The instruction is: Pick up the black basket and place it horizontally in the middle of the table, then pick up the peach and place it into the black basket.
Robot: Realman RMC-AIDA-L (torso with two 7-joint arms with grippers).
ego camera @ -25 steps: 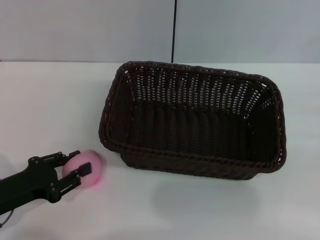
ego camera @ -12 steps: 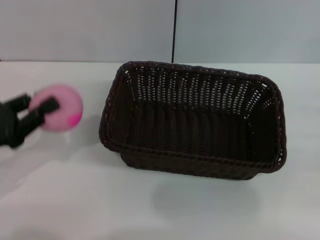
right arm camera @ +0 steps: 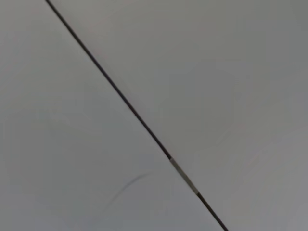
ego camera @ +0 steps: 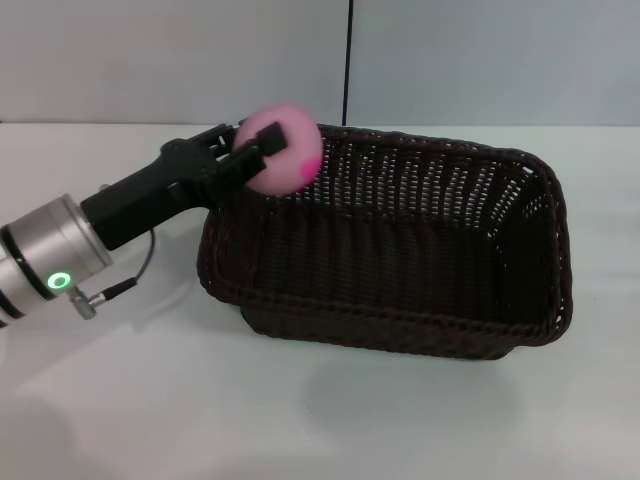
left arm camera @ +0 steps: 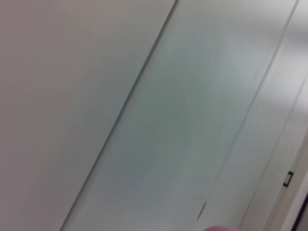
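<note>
The black basket (ego camera: 400, 250) lies lengthwise across the middle of the white table (ego camera: 120, 400), its opening up. My left gripper (ego camera: 262, 155) is shut on the pink peach (ego camera: 290, 158) and holds it in the air above the basket's far left corner. The left arm reaches in from the left edge of the head view. A sliver of the peach (left arm camera: 220, 228) shows in the left wrist view, which otherwise faces a wall. The right gripper is out of view; its wrist view shows only a wall with a dark seam.
The table is bare in front of the basket and to its left. A grey wall (ego camera: 480, 60) with a dark vertical seam stands behind the table's far edge.
My left gripper has lifted the peach off the table at the front left and carried it up and to the right, to above the basket's far left corner. The basket has not moved.
</note>
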